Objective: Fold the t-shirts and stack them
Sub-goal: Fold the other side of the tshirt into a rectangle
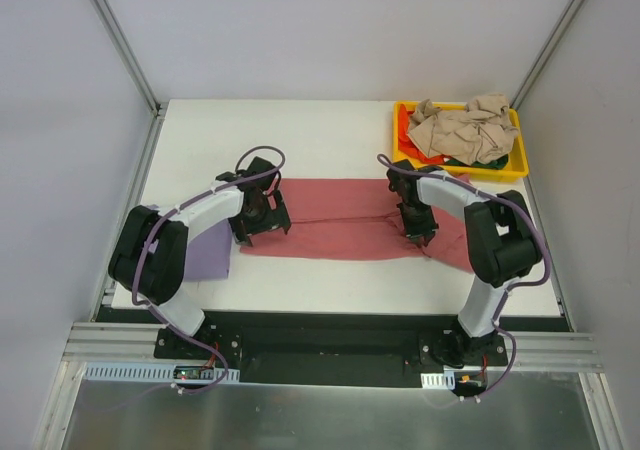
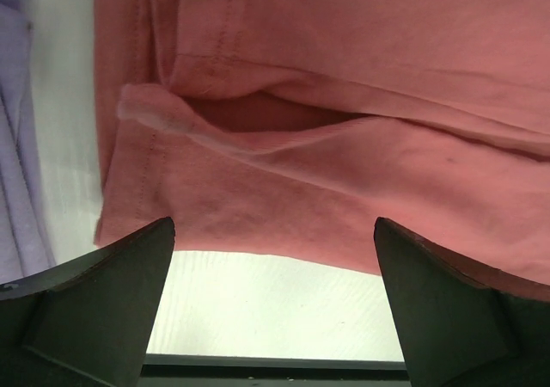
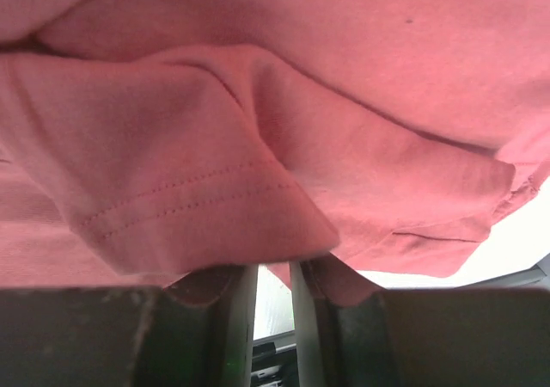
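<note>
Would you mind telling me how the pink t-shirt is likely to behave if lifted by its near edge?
Probably floppy: the pink t-shirt folds and droops over the right gripper. Likely light, since it is thin with stitched hems. Pushed, it would probably bunch rather than slide, as its wrinkles near the left gripper suggest.

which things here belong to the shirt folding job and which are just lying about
Job: pink shirt, lavender shirt, beige shirt, red shirt, green shirt, tray
Lying about: nothing
</note>
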